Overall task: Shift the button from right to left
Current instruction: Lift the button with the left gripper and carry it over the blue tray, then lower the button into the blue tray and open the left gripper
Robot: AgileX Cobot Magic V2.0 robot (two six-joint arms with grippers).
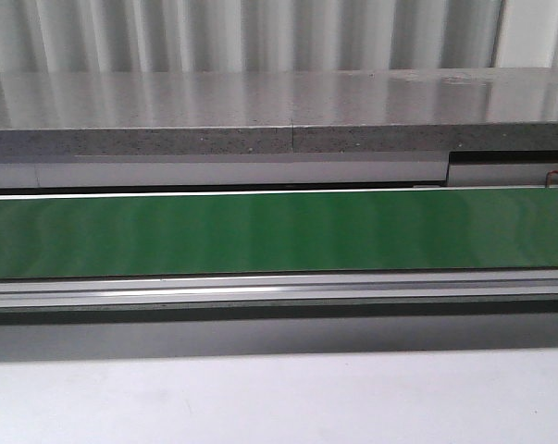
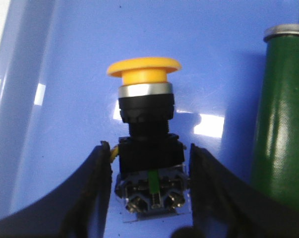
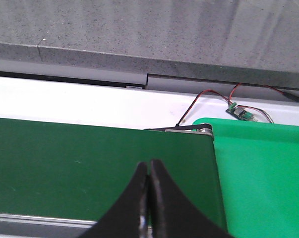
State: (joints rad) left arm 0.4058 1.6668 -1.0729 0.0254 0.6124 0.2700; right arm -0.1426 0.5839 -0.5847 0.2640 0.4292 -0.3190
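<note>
The button [image 2: 145, 106] shows only in the left wrist view. It has a yellow-orange mushroom cap, a silver ring, a black body and a grey contact block with a green stripe, and it is held above a blue surface [image 2: 65, 74]. My left gripper [image 2: 150, 148] is closed on the button. Its jaws stand on either side of the button's black body. My right gripper [image 3: 149, 163] is shut and empty above the green conveyor belt [image 3: 65, 163]. Neither gripper shows in the front view.
The rounded end of the green conveyor belt is beside the button. A bright green tray [image 3: 263, 173] adjoins the belt's other end, with a small circuit board and red-black wires [image 3: 241, 113] behind it. The belt [image 1: 279, 231] crosses the front view below a grey stone ledge [image 1: 279, 111].
</note>
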